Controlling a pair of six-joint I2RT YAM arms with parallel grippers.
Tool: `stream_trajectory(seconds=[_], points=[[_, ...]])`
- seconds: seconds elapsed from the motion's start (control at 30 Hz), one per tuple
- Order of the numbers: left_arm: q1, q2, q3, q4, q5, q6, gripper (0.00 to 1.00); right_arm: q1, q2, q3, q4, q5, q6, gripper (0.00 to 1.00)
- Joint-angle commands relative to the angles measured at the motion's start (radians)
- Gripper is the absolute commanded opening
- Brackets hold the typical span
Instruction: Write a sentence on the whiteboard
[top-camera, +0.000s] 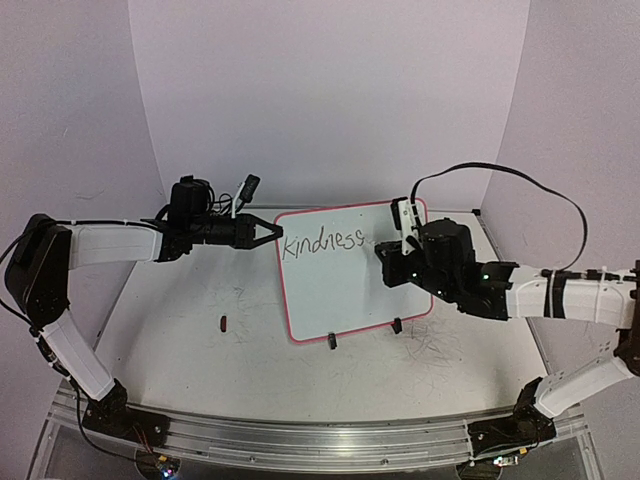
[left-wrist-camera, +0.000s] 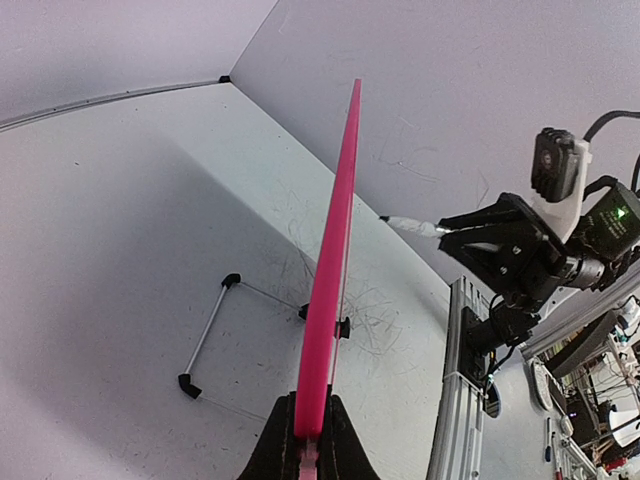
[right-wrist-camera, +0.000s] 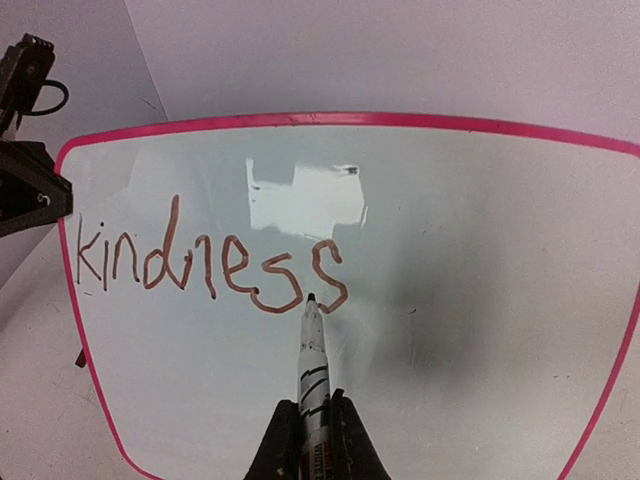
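Whiteboard (top-camera: 350, 270): pink-framed, standing tilted on the scuffed white surface (top-camera: 170, 345) between the two arms, propped on two black clip feet (top-camera: 332, 341).
Sentence (right-wrist-camera: 210, 265): one word, "kindness", in a single line across the board's upper left.
Left pincer (left-wrist-camera: 308, 440): clamped tight on the board's left frame edge.
Right pincer (right-wrist-camera: 310, 425): closed around a marker (right-wrist-camera: 312, 350), whose tip is held off the board, near the last two letters.
Small dark item (top-camera: 223, 322): lies on the surface left of the board; perhaps a cap, too small to tell.
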Motion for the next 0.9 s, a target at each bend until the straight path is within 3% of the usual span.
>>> stream_trajectory(seconds=[0.0,0.17,0.87], points=[[-0.008,-0.049,-0.006,0.022,-0.005,0.029,0.0,-0.023,-0.187,-0.08,0.02,0.075,-0.125,0.0],[-0.009,-0.049,-0.005,0.022,-0.011,0.03,0.0,-0.036,-0.262,-0.099,0.001,0.068,-0.212,0.0],[-0.009,-0.043,-0.003,0.021,-0.012,0.03,0.0,-0.036,-0.15,-0.026,0.018,-0.002,-0.195,0.0]])
